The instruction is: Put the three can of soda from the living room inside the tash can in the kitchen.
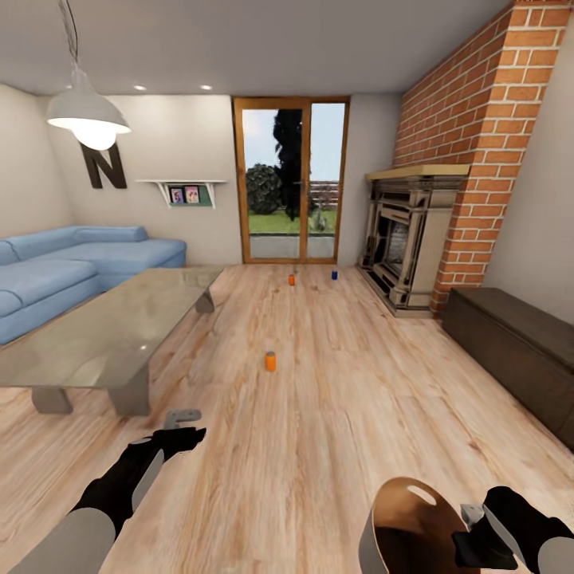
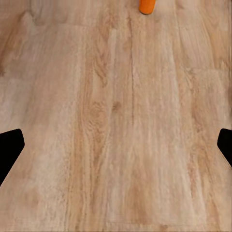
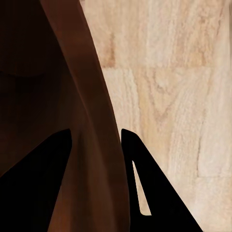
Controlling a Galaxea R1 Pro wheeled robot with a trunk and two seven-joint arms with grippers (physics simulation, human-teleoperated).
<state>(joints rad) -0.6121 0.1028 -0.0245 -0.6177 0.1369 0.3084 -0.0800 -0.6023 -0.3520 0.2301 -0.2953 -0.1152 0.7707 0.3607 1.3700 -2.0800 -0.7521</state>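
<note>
Three soda cans stand on the wood floor of the living room: an orange can [image 1: 270, 361] in the middle, a second orange can [image 1: 291, 280] and a dark blue can [image 1: 334, 274] farther off by the glass doors. The trash can [image 1: 402, 522], grey outside and brown inside, hangs at the lower right with my right gripper [image 1: 466, 532] shut on its rim. The right wrist view shows the brown wall [image 3: 92, 116] pinched between the fingers of that gripper [image 3: 96, 145]. My left gripper [image 1: 187, 426] is open low over the floor, short of the near orange can [image 2: 147, 5]. Its fingers [image 2: 10, 145] stand wide apart.
A glass coffee table [image 1: 112, 331] on grey legs stands to the left, with a light blue sofa [image 1: 72, 267] behind it. A brick fireplace [image 1: 414, 239] and a dark low cabinet [image 1: 518, 351] line the right side. Open floor lies between.
</note>
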